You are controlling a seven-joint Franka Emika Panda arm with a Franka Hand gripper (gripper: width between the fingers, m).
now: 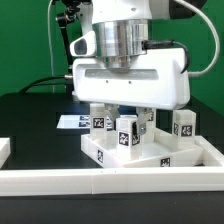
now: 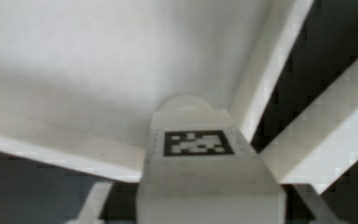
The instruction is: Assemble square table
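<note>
The white square tabletop lies on the black table with its raised rim up and tags on its edge. Three white tagged legs stand around it. My gripper hangs over the slab and is shut on a fourth leg, held upright just above or on the slab. In the wrist view that leg fills the gap between my fingers, tag facing the camera. The slab's inner face and rim lie beyond it. The leg's lower end is hidden.
A long white barrier rail runs along the front, with another piece at the exterior view's left. The marker board lies flat behind the slab. A green wall is at the back.
</note>
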